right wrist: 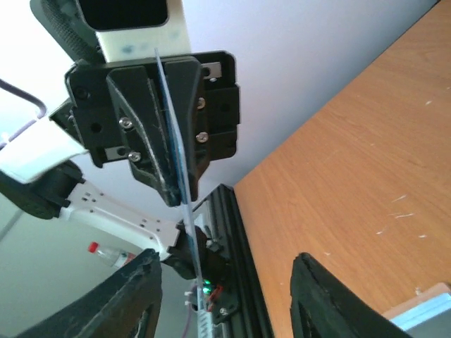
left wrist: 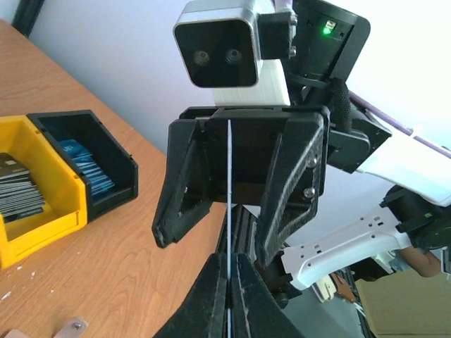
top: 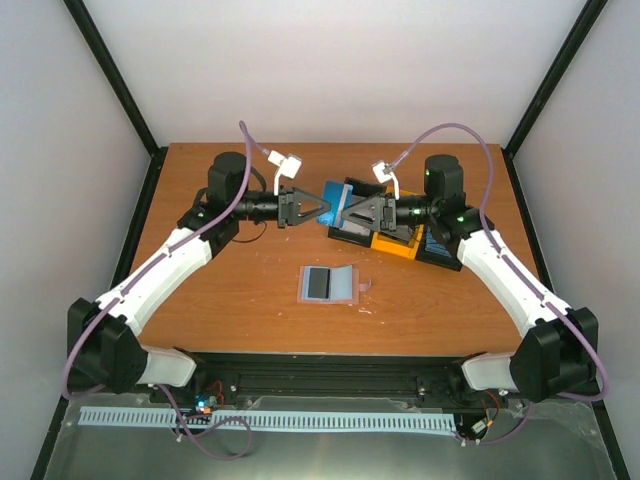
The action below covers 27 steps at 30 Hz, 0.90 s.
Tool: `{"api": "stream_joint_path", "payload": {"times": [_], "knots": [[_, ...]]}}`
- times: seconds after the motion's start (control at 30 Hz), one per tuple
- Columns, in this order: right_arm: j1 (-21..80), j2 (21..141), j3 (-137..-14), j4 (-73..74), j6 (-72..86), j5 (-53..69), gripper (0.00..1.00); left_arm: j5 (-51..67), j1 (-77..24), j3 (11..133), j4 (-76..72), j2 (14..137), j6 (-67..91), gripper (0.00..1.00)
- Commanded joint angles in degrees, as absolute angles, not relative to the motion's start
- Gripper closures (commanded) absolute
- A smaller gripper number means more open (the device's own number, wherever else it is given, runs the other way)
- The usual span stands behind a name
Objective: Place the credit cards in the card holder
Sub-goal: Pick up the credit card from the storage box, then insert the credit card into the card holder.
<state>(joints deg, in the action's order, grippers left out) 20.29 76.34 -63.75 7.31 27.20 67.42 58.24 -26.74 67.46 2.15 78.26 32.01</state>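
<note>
A blue credit card point(top: 334, 194) is held flat in the air between my two grippers, above the table's middle back. My left gripper point(top: 314, 210) is shut on it; in the left wrist view the card point(left wrist: 230, 183) is a thin line pinched in my left gripper point(left wrist: 230, 282). My right gripper point(top: 356, 212) faces it, open, its fingers point(left wrist: 180, 204) on either side of the card and apart from it. In the right wrist view the card point(right wrist: 176, 155) is between my right gripper's point(right wrist: 225, 289) spread fingers. The card holder point(top: 330, 285) lies open on the table with a dark card in its left slot.
A yellow bin point(left wrist: 42, 218) with dark grey cards point(left wrist: 17, 186) and a black bin point(left wrist: 106, 151) with blue cards point(left wrist: 84, 165) stand at the back right, under the right gripper point(top: 400, 240). Black frame rails run along the table's edges.
</note>
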Motion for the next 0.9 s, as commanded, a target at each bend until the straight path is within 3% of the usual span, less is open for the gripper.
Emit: {"api": "stream_joint_path", "payload": {"times": [0.0,0.17,0.27,0.47,0.63,0.77,0.87], "knots": [[20.08,76.79,-65.39,16.65,20.85,61.12,0.46,53.05,-26.54,65.25,3.84,74.59,28.7,0.99],[20.58,78.61,-61.81,20.38,25.72,50.68,0.43,37.5,-26.46,60.17,8.77,71.44,29.53,0.99],[23.89,78.9,-59.56,20.53,29.47,38.95,0.47,30.76,-26.4,55.05,8.12,68.92,33.87,0.99],[33.28,81.96,-59.51,24.38,35.32,17.98,0.49,29.06,-26.53,45.99,3.6,69.0,42.3,0.99],[39.07,86.9,-61.31,35.77,34.62,3.53,0.42,30.4,-27.83,39.91,-2.6,72.11,50.24,0.99],[40.85,87.45,-58.87,37.64,33.87,0.91,0.4,27.85,-31.43,38.65,-4.06,75.4,53.51,0.99],[41.04,87.69,-57.83,38.48,33.2,0.42,0.45,27.74,-33.2,37.75,-6.95,78.0,55.31,0.99]]}}
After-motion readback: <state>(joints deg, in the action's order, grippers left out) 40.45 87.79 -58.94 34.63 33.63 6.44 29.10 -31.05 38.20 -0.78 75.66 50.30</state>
